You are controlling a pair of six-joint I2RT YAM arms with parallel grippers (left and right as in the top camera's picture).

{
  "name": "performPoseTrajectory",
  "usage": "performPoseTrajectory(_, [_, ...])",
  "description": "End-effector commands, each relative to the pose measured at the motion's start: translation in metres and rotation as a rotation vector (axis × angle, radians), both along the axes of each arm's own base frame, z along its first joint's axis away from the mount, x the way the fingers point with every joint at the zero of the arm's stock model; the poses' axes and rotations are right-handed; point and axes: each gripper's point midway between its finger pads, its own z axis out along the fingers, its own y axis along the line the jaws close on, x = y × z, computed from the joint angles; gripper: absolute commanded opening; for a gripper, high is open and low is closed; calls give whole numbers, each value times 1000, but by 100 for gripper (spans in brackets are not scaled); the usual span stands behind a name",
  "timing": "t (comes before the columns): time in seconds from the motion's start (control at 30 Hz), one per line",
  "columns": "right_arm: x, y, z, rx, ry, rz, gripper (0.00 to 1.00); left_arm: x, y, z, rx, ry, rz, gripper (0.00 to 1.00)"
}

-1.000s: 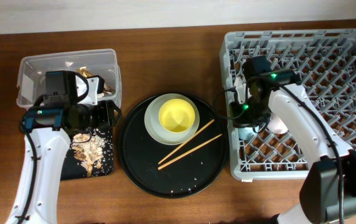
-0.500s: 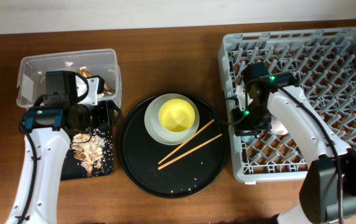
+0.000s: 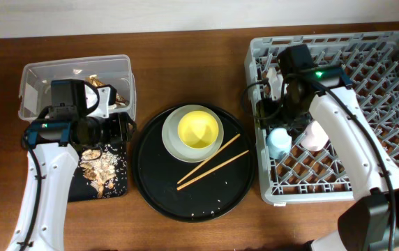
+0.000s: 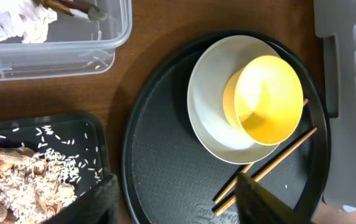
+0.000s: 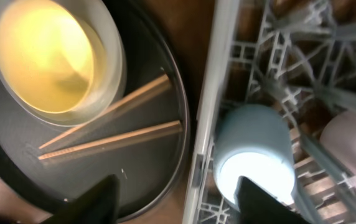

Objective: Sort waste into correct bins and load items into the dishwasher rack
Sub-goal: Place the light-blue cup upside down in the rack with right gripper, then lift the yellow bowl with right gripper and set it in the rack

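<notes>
The grey dishwasher rack (image 3: 388, 90) fills the right side. A light blue cup (image 3: 278, 141) and a pink cup (image 3: 316, 136) lie in its near-left part. My right gripper (image 3: 275, 115) is open and empty just above the blue cup (image 5: 252, 155); its jaws (image 5: 181, 205) straddle the rack's left wall. The yellow bowl (image 3: 198, 130) sits in the pale grey plate (image 3: 171, 139), with the chopsticks (image 3: 212, 162) beside it. My left gripper (image 3: 119, 129) is open and empty over the round tray's left edge (image 4: 184, 205). Tissue (image 4: 13, 25) and gold foil (image 3: 105, 90) lie in the clear box (image 3: 46, 70). Food scraps (image 3: 102, 171) lie in the shallow black tray (image 3: 119, 188).
A large round black tray (image 3: 192, 192) in the middle carries the plate, bowl and chopsticks, and a few crumbs. Its right edge nearly touches the rack's left wall (image 5: 218, 74). Bare wooden table (image 3: 185, 77) lies beyond it.
My right gripper has let go of the light blue cup and pulled back toward the rack's far side, leaving the cup lying in the rack. The left arm has not moved.
</notes>
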Motion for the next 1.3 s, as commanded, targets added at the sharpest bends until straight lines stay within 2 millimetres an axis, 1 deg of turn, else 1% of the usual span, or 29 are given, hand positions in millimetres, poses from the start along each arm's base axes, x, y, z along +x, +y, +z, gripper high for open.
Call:
performPoseTrajectory(0.0, [26, 45, 32, 239, -154, 97, 78, -1, 28, -3, 135, 15, 100, 61])
performPoseTrajectory(0.03, [33, 53, 32, 254, -178, 115, 88, -7, 51, -8, 213, 64, 248, 64])
performPoseTrajectory(0.07, [34, 62, 27, 252, -173, 136, 99, -9, 57, -10, 240, 75, 280, 71])
performPoseTrajectory(0.13, [32, 74, 11, 187, -154, 171, 98, -10, 59, -11, 242, 78, 286, 75])
performPoseTrajectory(0.2, [31, 85, -23, 6, -114, 114, 98, -12, 66, -11, 242, 87, 305, 76])
performPoseTrajectory(0.3, [21, 110, -62, -18, -12, 95, 76, -12, 66, -11, 242, 87, 305, 76])
performPoseTrajectory(0.33, [15, 120, -83, -35, 35, 106, 69, -12, 66, -11, 242, 87, 305, 76])
performPoseTrajectory(0.37, [12, 126, -102, -50, 74, 94, 65, -12, 66, -11, 242, 88, 305, 76])
performPoseTrajectory(0.43, [13, 131, -127, -48, 118, 65, 50, -13, 65, -12, 242, 90, 304, 76])
performPoseTrajectory(0.5, [19, 134, -128, -33, 98, 65, 29, -13, 65, -12, 242, 92, 303, 76])
performPoseTrajectory(0.53, [22, 135, -127, -29, 89, 63, 14, -13, 65, -12, 242, 91, 303, 76])
performPoseTrajectory(0.57, [22, 134, -127, -30, 90, 61, 5, -13, 65, -12, 242, 93, 303, 76])
performPoseTrajectory(0.6, [24, 131, -125, -34, 82, 55, 4, -13, 65, -12, 242, 92, 303, 76])
performPoseTrajectory(0.63, [31, 126, -114, -49, 65, 41, 4, -13, 65, -12, 242, 93, 303, 76])
performPoseTrajectory(0.7, [55, 101, -67, -112, -27, -9, 4, -13, 65, -12, 242, 93, 303, 76])
performPoseTrajectory(0.77, [84, 74, 0, -152, -179, -36, 4, -13, 65, -12, 242, 92, 303, 76])
performPoseTrajectory(0.8, [96, 59, 30, -175, -252, -38, 4, -13, 65, -12, 242, 93, 303, 76])
performPoseTrajectory(0.83, [108, 40, 52, -215, -316, -47, 4, -13, 65, -12, 242, 92, 303, 76])
performPoseTrajectory(0.87, [120, 21, 66, -264, -372, -83, 4, -13, 65, -12, 242, 93, 303, 76])
performPoseTrajectory(0.93, [151, -35, 89, -426, -511, -245, 4, -13, 65, -12, 242, 91, 304, 76])
performPoseTrajectory(0.97, [164, -72, 108, -559, -601, -362, 4, -13, 65, -12, 242, 90, 304, 76])
performPoseTrajectory(1.0, [177, -116, 135, -723, -709, -509, 4, -11, 65, -11, 241, 83, 305, 76])
performPoseTrajectory(1.03, [183, -132, 141, -786, -736, -530, 4, -10, 66, -11, 241, 80, 305, 76])
performPoseTrajectory(1.07, [184, -163, 144, -896, -746, -627, 4, -10, 66, -11, 241, 77, 305, 76])
performPoseTrajectory(1.1, [184, -179, 140, -953, -733, -666, 4, -10, 66, -11, 241, 77, 305, 76])
performPoseTrajectory(1.13, [178, -206, 131, -1073, -686, -724, 4, -10, 66, -11, 241, 77, 305, 76])
performPoseTrajectory(1.17, [174, -227, 120, -1154, -639, -756, 4, -10, 66, -11, 241, 77, 305, 76])
performPoseTrajectory(1.2, [175, -240, 105, -1180, -597, -757, 4, -10, 66, -10, 241, 76, 305, 76])
performPoseTrajectory(1.27, [177, -249, 68, -1216, -514, -717, 4, -10, 66, -11, 241, 77, 305, 76])
